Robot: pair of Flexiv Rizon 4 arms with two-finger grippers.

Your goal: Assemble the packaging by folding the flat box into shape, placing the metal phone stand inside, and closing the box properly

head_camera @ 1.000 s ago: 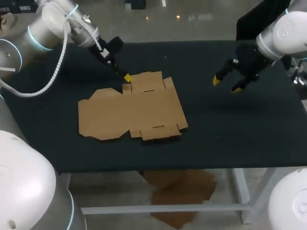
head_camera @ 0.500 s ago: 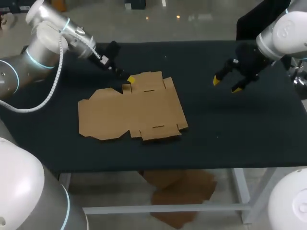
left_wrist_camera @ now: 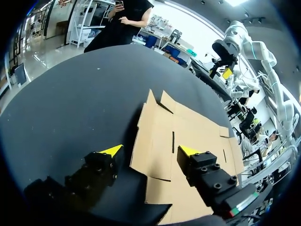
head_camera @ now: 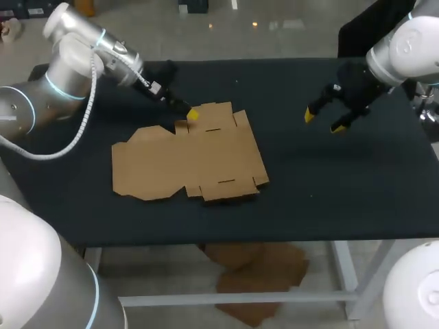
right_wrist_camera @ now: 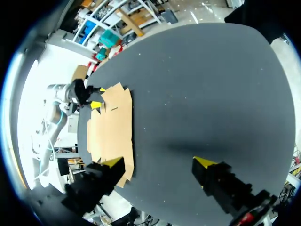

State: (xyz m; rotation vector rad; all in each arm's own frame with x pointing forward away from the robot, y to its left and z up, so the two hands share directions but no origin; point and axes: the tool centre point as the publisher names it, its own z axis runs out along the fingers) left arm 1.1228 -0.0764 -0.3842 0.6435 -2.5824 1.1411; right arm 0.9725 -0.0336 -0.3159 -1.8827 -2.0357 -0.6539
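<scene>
The flat box (head_camera: 192,161) lies unfolded on the dark counter (head_camera: 329,192), left of the middle. The left claw (head_camera: 188,112) is at the box's far edge with its fingers spread wide and holding nothing; in the wrist view, one tip is over the cardboard and the other over bare counter (left_wrist_camera: 151,150). The right claw (head_camera: 323,122) hangs wide open and empty over the counter's far right, well apart from the box.
</scene>
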